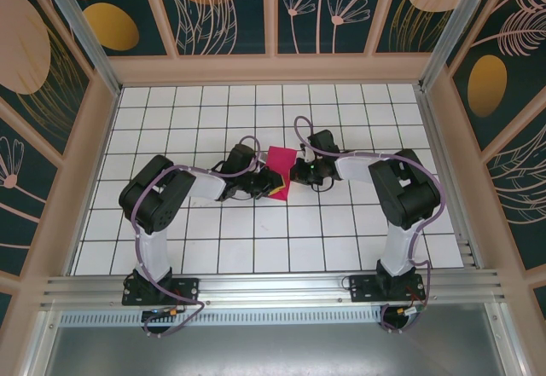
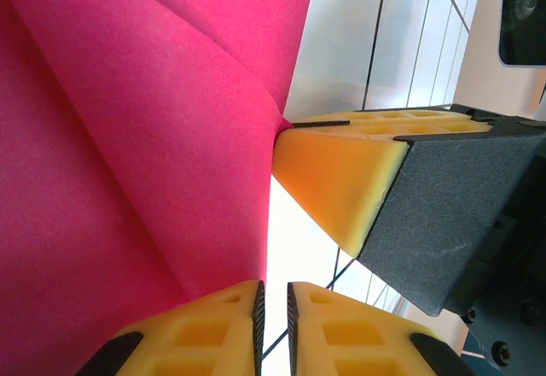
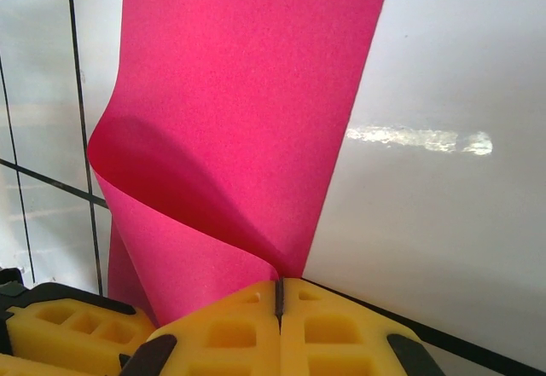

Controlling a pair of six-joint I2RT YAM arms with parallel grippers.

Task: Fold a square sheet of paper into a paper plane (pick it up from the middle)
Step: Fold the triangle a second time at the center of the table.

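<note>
Right fingers (image 3: 324, 338) tight on the curled square sheet of paper (image 3: 239, 120); white gridded table (image 3: 444, 222) beneath.

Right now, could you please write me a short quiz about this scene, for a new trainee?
1. True or false: the square sheet of paper lies flat on the table.
2. The right gripper is: A open; B shut on the sheet; C shut on nothing.
3. Fill in: the gripper fingers are ___ in colour.
Key: 1 false, it is curled; 2 B; 3 yellow.
</note>
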